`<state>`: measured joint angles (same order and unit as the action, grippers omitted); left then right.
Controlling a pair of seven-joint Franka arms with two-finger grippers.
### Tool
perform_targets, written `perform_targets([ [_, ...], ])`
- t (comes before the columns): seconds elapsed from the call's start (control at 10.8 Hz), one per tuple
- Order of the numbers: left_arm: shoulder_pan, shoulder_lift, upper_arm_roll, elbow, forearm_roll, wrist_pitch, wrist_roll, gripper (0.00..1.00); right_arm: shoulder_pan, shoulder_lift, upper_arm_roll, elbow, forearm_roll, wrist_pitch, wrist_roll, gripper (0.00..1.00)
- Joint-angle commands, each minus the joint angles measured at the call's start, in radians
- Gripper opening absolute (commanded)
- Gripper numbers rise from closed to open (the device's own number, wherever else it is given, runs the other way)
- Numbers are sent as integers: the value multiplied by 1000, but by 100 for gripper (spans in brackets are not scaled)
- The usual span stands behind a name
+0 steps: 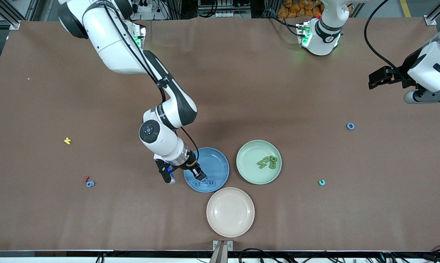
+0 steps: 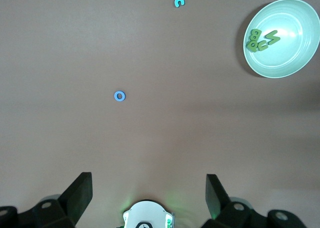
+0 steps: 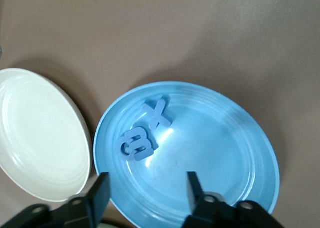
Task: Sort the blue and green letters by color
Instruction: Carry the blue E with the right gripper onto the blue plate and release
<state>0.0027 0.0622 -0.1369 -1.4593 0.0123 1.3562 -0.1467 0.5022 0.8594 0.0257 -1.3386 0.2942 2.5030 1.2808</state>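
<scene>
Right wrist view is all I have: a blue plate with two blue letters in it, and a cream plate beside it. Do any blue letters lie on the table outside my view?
Observer: Yes. A blue ring letter lies toward the left arm's end, farther from the front camera than the green plate.
Operator: Any others?
Observer: One blue piece lies toward the right arm's end, beside a dark red piece.
Operator: My right gripper stands open over the blue plate. Where is the left gripper?
Observer: The left gripper hangs open over bare table at its own end; that arm waits.
</scene>
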Motion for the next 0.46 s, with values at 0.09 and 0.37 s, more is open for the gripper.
perform_targets([
  [0.09, 10, 2, 2, 4, -14, 12, 26, 100, -100, 4, -7, 38, -52, -160, -221, 100],
  [0.37, 10, 5, 3, 4, -14, 18, 26, 100, -240, -17, -29, 27, -78, -312, -585, 100],
])
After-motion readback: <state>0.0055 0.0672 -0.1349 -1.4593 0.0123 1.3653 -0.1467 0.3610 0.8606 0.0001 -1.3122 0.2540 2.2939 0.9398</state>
